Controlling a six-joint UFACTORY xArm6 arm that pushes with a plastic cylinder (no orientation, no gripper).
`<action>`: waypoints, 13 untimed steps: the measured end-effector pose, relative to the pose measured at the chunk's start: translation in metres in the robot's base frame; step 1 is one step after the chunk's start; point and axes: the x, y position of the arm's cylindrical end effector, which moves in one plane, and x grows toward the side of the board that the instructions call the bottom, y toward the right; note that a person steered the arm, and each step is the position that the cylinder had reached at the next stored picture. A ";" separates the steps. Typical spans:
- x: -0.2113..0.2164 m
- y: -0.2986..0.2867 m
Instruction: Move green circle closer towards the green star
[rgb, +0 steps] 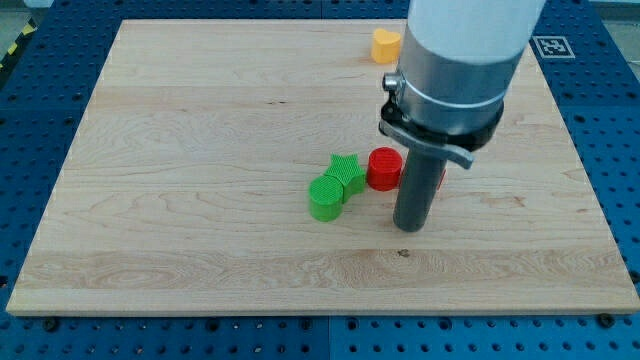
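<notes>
A: How far along can the task be judged?

B: Nearly finished. The green circle (326, 196) is seen pressed against the green star (346, 172), at its lower left, mid-bench (200, 150).

A: And the tool?

B: No jaws are fitted, so nothing is gripped. My tip (411, 228) is set down right of the red cylinder (384, 168), apart from both greens. Little is left.

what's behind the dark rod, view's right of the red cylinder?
A sliver of another red block shows past the dark rod's right edge; the rod hides most of it, so its shape is unclear. The red cylinder block sits left of the rod. My tip rests on the wooden board.
</notes>
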 end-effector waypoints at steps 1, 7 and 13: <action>0.013 -0.019; -0.047 -0.098; -0.037 -0.052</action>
